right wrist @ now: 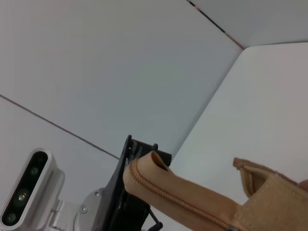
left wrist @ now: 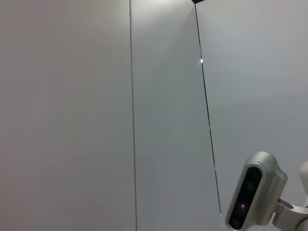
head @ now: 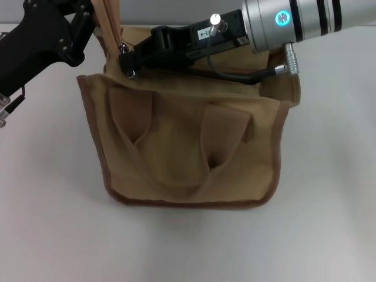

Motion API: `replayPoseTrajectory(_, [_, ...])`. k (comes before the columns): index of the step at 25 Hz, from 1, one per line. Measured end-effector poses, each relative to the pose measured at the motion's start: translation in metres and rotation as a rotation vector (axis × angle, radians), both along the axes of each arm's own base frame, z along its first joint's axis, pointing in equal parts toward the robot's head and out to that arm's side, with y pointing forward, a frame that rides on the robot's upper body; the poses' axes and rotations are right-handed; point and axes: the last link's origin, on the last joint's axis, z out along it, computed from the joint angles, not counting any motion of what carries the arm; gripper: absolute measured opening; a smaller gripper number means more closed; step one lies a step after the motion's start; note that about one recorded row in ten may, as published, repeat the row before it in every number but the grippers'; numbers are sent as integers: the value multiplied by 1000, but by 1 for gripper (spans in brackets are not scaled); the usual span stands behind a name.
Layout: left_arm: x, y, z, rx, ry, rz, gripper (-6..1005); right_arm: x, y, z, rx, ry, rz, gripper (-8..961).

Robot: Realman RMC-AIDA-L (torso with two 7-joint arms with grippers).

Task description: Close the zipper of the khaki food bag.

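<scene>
Flanking the khaki food bag (head: 188,153): both grippers

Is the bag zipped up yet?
Cannot tell: the right gripper holds the zipper pull at the khaki food bag's left end, hiding the top.

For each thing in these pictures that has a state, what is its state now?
khaki food bag: lying on the table, handles flat on its face.
zipper: its end strip is pulled up and taut.
pull tab: at the bag's left end.
left gripper: shut on the zipper's end strip.
right gripper: at the pull tab.
</scene>
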Motion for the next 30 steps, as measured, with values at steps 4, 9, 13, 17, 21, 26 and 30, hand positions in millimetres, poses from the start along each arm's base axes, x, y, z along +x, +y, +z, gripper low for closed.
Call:
replayPoseTrajectory(4, [0, 0, 0, 2, -2, 1, 18, 1, 0, 2, 4, 1, 3, 26])
replayPoseTrajectory(9, [-3, -1, 2, 8, -4, 10, 19, 3, -1, 8, 24, 6, 17, 4])
replayPoseTrajectory(13, [-5, -1, 3, 12, -2, 20, 19, 4, -2, 15, 30, 11, 32, 6])
replayPoseTrajectory(17, [-7, -1, 3, 16, -1, 32, 19, 6, -5, 18, 20, 10, 42, 8])
replayPoseTrajectory(21, [-11, -1, 5, 26, 0, 52, 20, 9, -7, 20, 13, 9, 48, 9])
replayPoseTrajectory(26, [-12, -1, 5, 27, 0, 60, 20, 17, -9, 25, 16, 11, 45, 12])
replayPoseTrajectory(30, [-13, -1, 6, 31, -6, 67, 20, 26, -12, 31, 22, 11, 50, 14])
